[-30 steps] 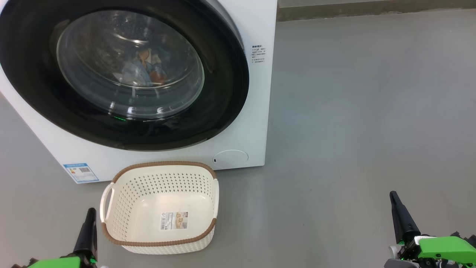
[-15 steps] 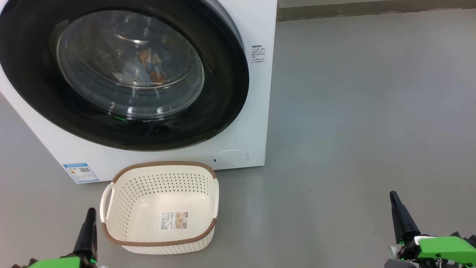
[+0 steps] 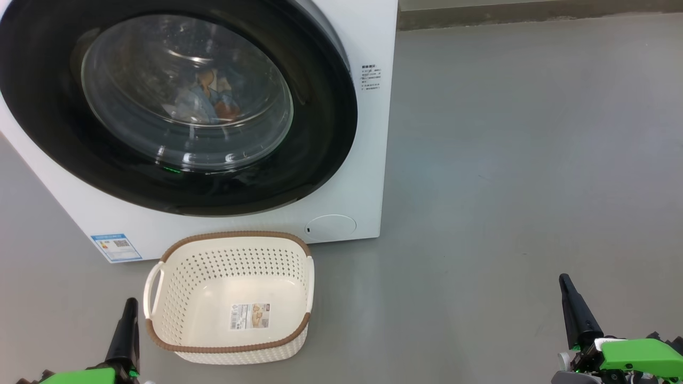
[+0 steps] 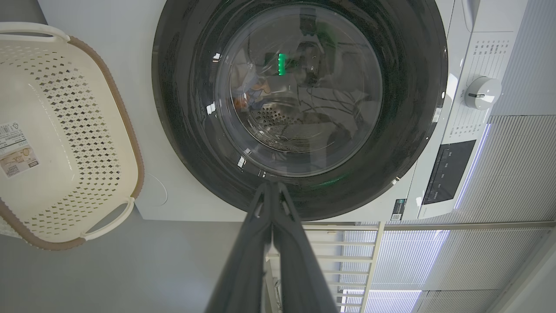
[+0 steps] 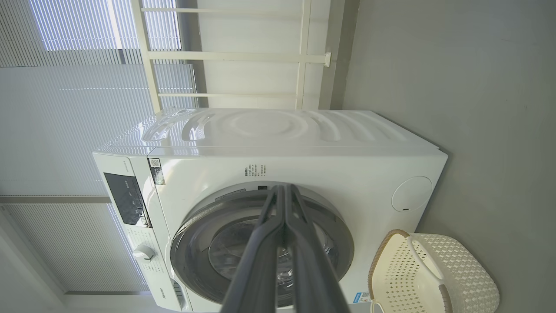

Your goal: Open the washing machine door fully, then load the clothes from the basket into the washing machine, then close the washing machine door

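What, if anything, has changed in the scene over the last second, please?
Nothing visibly changed. The door stays shut with the clothes behind its glass, the basket sits empty before the washer, and the left gripper and right gripper remain shut, low at either side.

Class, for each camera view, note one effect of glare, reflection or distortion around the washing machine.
Head view: white glints speckle the glass of the door, and the clothes behind it look hazy. Left wrist view: green lights mirror in that glass. Right wrist view: daylight washes out the blinds and sheens the top of the washing machine.
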Tool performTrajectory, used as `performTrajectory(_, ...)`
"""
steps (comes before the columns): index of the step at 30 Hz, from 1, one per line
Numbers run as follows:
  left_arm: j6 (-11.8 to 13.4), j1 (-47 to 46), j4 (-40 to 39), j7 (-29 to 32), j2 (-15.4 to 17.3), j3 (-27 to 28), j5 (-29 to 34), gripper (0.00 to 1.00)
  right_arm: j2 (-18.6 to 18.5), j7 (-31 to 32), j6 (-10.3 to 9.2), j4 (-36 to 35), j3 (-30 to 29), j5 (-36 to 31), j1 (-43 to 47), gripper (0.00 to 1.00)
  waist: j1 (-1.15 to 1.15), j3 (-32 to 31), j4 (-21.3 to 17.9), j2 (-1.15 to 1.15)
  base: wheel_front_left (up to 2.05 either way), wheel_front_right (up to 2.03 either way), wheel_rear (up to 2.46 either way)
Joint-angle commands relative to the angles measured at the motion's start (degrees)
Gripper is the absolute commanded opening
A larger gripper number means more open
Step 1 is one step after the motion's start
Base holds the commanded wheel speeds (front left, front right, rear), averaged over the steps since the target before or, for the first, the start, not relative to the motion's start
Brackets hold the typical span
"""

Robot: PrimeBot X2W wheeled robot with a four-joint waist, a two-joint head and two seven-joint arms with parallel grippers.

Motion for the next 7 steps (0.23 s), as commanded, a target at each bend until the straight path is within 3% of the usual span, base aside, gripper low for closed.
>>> performTrajectory(1,-0.6,-2.2,-1.0,0.2,0.9,1.9,-0.1,0.00,-0.3,0.4,0.09,-1.4,1.3,0.1,-2.3,0.00,0.00,0.0,0.0,0.00,0.00,0.00,0.00)
performTrajectory(7,-0.6,-2.2,-1.0,0.2,0.9,1.9,-0.1,0.00,-0.3,0.4,0.09,-1.4,1.3,0.1,-2.3,0.00,0.00,0.0,0.0,0.00,0.00,0.00,0.00)
